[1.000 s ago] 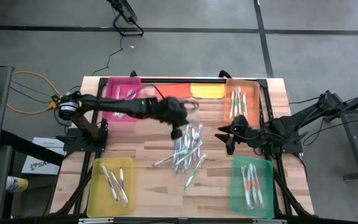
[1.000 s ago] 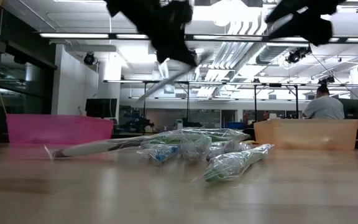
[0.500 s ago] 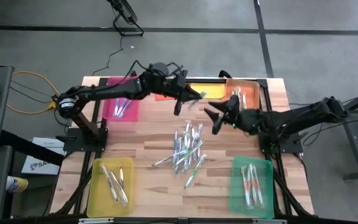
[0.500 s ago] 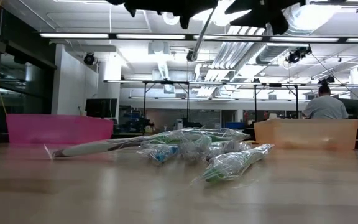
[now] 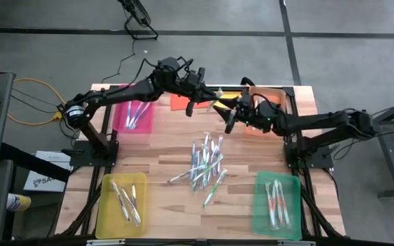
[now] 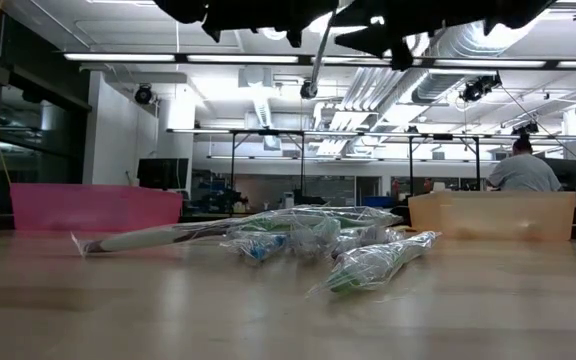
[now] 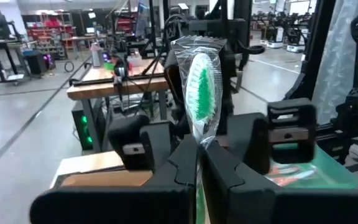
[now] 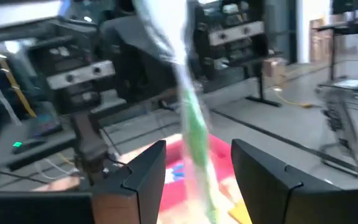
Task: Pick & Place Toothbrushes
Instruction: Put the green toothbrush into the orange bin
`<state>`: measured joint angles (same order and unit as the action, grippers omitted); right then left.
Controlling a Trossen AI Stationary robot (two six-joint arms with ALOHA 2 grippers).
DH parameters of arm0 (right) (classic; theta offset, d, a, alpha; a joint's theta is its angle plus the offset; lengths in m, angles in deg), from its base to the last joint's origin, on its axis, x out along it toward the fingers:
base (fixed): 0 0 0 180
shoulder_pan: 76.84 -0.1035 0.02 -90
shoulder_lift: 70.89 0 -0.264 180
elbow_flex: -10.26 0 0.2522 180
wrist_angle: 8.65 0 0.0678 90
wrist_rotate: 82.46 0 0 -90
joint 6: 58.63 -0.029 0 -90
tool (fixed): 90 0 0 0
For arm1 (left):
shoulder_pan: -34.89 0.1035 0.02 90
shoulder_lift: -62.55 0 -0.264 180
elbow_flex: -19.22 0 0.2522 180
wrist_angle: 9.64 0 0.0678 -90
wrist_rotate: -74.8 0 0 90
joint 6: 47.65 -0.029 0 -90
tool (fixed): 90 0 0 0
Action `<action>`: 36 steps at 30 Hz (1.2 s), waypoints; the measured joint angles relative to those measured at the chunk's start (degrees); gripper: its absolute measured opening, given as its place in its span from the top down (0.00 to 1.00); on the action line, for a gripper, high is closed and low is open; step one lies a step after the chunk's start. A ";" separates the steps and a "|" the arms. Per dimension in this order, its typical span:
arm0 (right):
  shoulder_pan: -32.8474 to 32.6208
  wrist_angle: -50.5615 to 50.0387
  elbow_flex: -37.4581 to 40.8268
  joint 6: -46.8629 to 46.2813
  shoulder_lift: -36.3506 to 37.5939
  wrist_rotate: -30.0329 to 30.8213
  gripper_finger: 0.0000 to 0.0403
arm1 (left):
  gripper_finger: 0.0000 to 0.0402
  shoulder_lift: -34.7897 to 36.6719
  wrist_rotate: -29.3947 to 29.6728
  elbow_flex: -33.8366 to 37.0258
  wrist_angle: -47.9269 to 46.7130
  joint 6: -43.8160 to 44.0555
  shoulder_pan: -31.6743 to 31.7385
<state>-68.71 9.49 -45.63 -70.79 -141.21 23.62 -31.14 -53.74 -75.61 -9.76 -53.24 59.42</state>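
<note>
Your left gripper (image 5: 200, 92) is pinching a wrapped green toothbrush (image 7: 202, 87) between closed fingers, high over the table's (image 5: 169, 160) far middle. Your right gripper (image 5: 230, 116) is facing it, fingers spread either side of that toothbrush without touching. A loose toothbrush pile (image 5: 205, 164) is lying at the table's centre.

Robotics lab/workshop: exposed ceiling ducts (image 6: 388, 85), strip lights (image 6: 158, 57), more rigs on benches (image 7: 114, 84), wooden desk (image 5: 169, 154) on concrete floor (image 5: 204, 58).
</note>
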 joint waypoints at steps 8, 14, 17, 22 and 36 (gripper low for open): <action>3.05 9.00 0.00 -2.36 -5.71 -5.69 0.57 | 1.00 -0.76 -4.00 -0.01 -0.19 -0.45 0.64; 3.95 9.51 -0.02 -4.40 -6.78 -6.38 0.71 | 1.00 -1.53 -5.64 0.00 -0.28 -0.71 0.70; 3.95 9.56 -0.04 -4.30 -6.78 -6.71 0.86 | 0.99 -1.53 -5.29 0.00 -0.21 -2.10 0.70; 3.97 9.50 -0.04 -5.10 -6.76 -7.32 0.92 | 0.91 -1.53 -4.55 0.00 -0.38 -3.20 1.44; 4.03 -7.96 -0.04 -15.83 -0.98 -0.35 0.92 | 0.52 0.77 -6.91 0.00 -10.41 -10.75 8.64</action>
<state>-64.67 1.52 -45.67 -86.61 -142.18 23.27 -30.37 -60.66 -75.61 -20.16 -63.99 68.06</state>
